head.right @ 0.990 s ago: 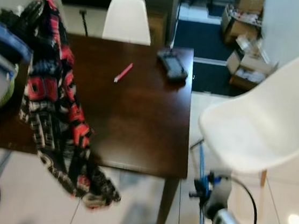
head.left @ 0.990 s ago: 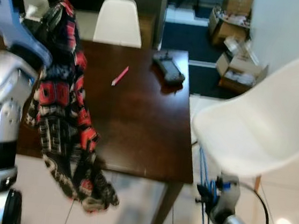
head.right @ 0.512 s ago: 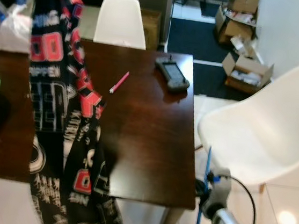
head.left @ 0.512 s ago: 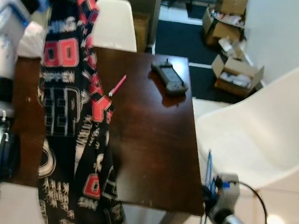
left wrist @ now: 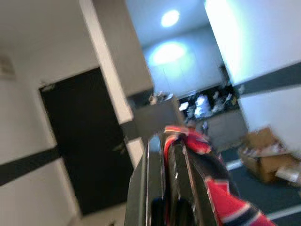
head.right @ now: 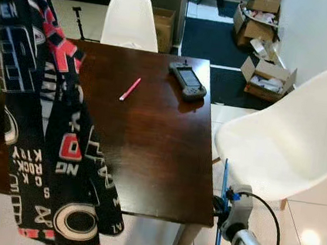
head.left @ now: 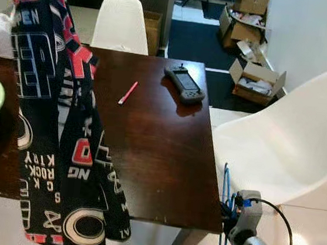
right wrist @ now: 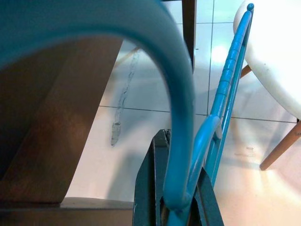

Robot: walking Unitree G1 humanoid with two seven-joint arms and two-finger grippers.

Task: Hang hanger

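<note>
The left gripper (left wrist: pixel 171 141) has its jaws clamped on the top of a black and red shirt (head.left: pixel 54 145), lifted high so it hangs free past the surface's (head.left: pixel 154 151) front edge. The right gripper (right wrist: pixel 176 207), low beside the front right corner, has its jaws closed on the blue hanger (right wrist: pixel 181 108), ready to meet the shirt. Compared with 1 second ago, the shirt hangs higher and straighter.
</note>
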